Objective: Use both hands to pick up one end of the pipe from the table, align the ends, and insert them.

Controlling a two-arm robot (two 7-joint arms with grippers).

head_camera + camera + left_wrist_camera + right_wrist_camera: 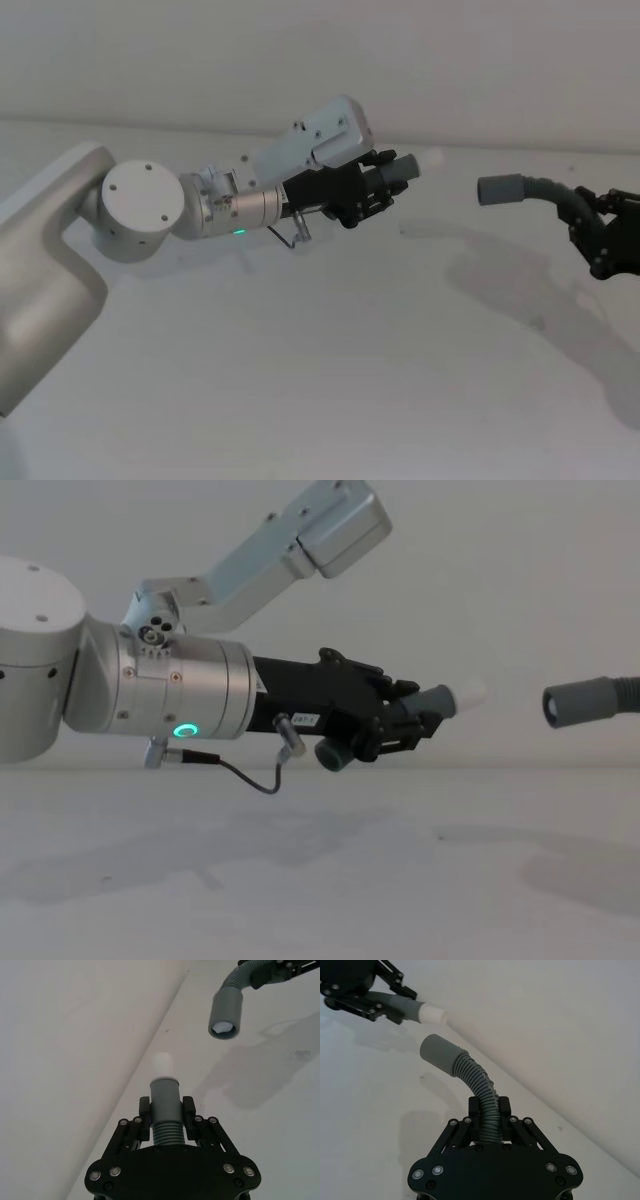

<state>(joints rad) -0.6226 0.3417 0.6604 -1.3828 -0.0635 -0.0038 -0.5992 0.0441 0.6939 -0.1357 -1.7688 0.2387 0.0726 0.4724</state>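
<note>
My left gripper (378, 190) is shut on the short dark grey tube (405, 168), held in the air above the white table (300, 400). Its whitish tip (430, 160) points toward the right. My right gripper (600, 235) is shut on the ribbed hose (555, 195), whose smooth grey cuff (500, 188) faces the tip across a small gap. In the left wrist view the tube (164, 1092) sits between the fingers and the open cuff mouth (225, 1012) hangs ahead, off to one side. In the chest view the tip (470, 694) and cuff (580, 702) stand at nearly the same height.
The pale grey wall (300, 60) rises behind the table. Shadows of the arms and hose lie on the table surface (520, 290). The left arm's green ring light (183, 730) glows on its silver wrist.
</note>
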